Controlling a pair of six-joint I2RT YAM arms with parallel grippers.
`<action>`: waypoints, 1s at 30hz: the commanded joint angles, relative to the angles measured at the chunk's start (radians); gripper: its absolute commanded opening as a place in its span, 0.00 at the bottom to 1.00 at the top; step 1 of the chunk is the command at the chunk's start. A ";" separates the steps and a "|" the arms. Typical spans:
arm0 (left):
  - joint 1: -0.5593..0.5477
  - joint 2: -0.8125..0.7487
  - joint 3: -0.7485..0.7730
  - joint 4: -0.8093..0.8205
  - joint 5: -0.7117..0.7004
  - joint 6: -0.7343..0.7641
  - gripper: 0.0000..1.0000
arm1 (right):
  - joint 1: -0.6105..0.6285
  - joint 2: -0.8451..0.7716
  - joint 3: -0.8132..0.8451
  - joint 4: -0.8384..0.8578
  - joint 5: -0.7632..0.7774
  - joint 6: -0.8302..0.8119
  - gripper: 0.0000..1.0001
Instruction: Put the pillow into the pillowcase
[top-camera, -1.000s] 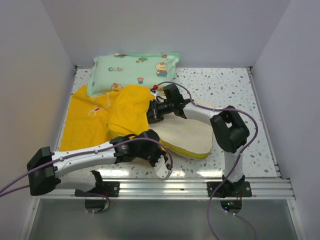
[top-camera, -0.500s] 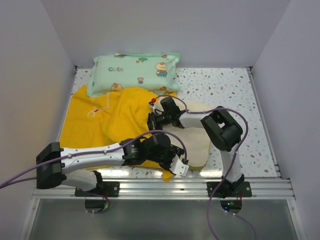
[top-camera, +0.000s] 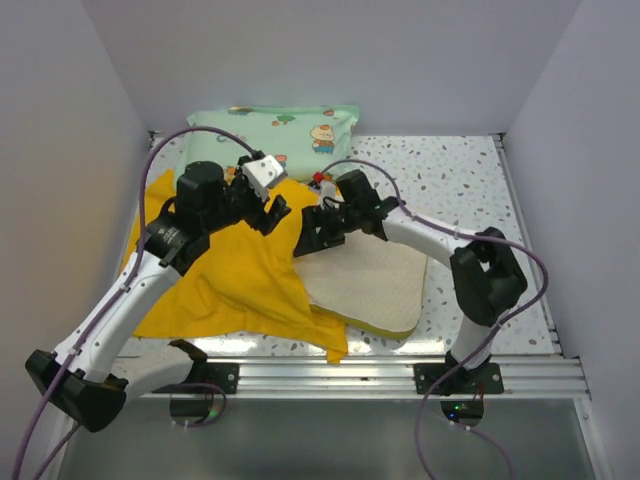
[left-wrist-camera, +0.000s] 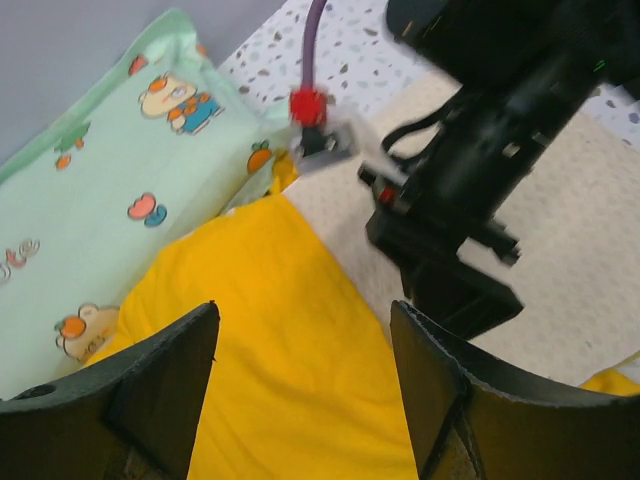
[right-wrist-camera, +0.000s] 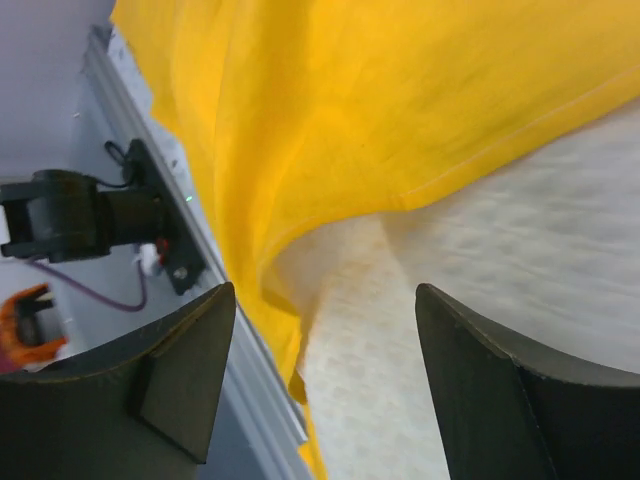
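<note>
— So, how far in is the pillow?
— Barely. It lies flat on the table, most of it bare. Only its left edge is covered by the pillowcase, which drapes over that edge and spreads away to the pillow's left. The mint-green pillow sits beyond the pillow's far side; leave it alone.
— And my grippers?
— Both of yours gape wide with nothing in them. Your right gripper hovers over the pillow's left edge, just where the yellow hem crosses the cream cloth. Your left gripper hangs above the case, just left of the pillow's far corner.
— What makes the next grab a good one?
— I'd judge you want one layer of hem only. Pinch the top layer with your left and lift so the mouth opens, then take the pillow's edge with your right and feed it under. Catch both layers and you shut the mouth.
</note>
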 joint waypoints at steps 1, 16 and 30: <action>0.099 0.037 0.035 -0.046 0.059 -0.141 0.73 | -0.062 -0.090 0.161 -0.432 0.255 -0.380 0.77; 0.154 0.441 0.141 0.098 -0.004 -0.130 0.86 | -0.286 0.268 0.483 -0.408 0.292 -0.675 0.98; 0.038 0.835 0.340 0.238 -0.199 -0.207 0.71 | -0.292 0.319 0.409 -0.353 0.056 -0.571 0.14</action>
